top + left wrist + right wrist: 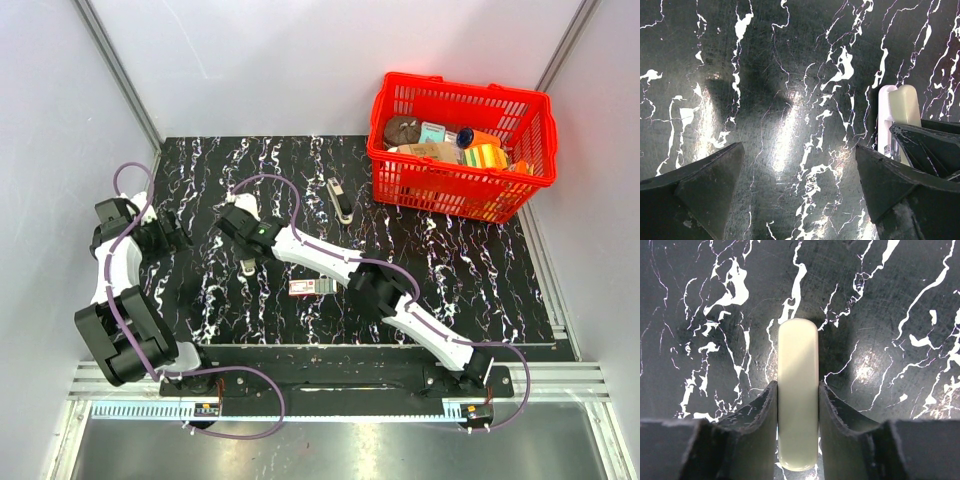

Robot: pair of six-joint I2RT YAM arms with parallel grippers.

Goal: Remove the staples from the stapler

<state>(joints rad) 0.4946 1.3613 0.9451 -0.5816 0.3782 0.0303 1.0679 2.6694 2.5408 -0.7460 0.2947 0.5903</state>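
Squarely, right fingers (760, 425) pinch the stapler (797, 390); box (303, 287) print unreadable

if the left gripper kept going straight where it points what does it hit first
Probably the bare tabletop: the left gripper frames only that, with the stapler off to the side.

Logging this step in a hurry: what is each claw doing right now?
Left claw: open, holding nothing.
Right claw: closed on the stapler.
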